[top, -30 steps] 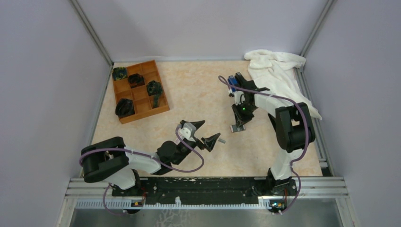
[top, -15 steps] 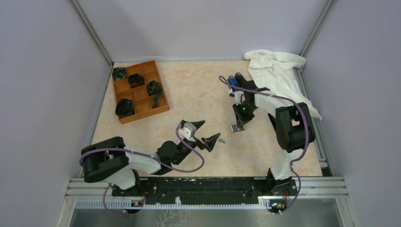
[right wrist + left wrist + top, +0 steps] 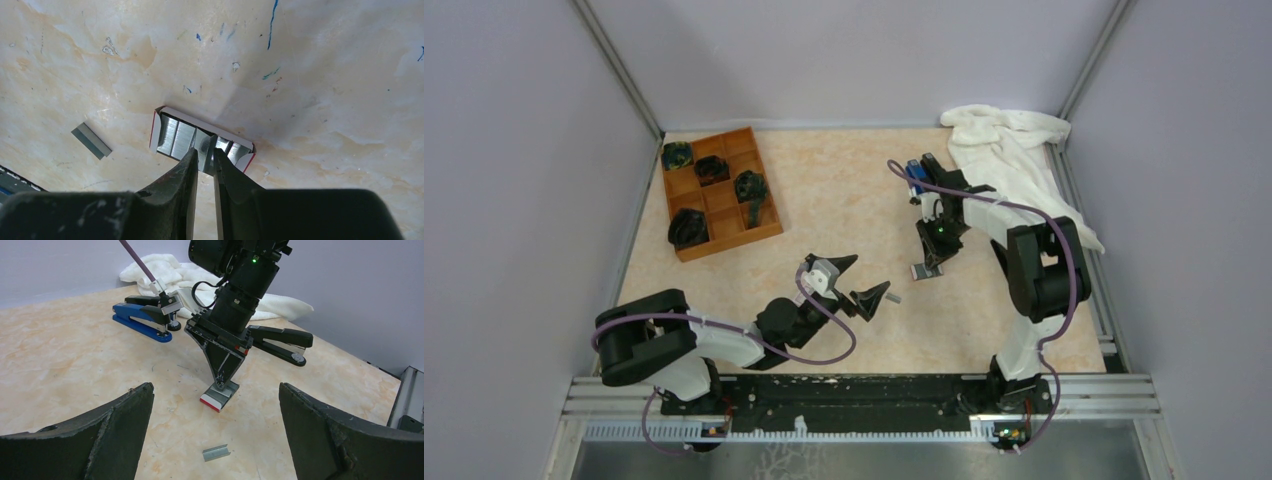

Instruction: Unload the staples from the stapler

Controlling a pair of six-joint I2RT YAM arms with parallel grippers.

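A short silvery strip of staples (image 3: 216, 453) lies loose on the table, between and just ahead of my left gripper (image 3: 215, 432), whose jaws stand wide open around nothing. The same strip (image 3: 91, 141) shows left of a small white-and-red box (image 3: 200, 120) holding more staple strips. My right gripper (image 3: 204, 152) points straight down into that box (image 3: 219, 396), its fingers nearly together and pinching one strip inside. A slim black stapler (image 3: 280, 340) lies behind the right arm. From above, the left gripper (image 3: 871, 274) sits left of the right gripper (image 3: 927, 266).
A blue stapler (image 3: 142, 322) lies at the back with another black one beside it. A crumpled white towel (image 3: 1009, 150) fills the back right corner. A wooden compartment tray (image 3: 724, 235) with dark objects stands at the back left.
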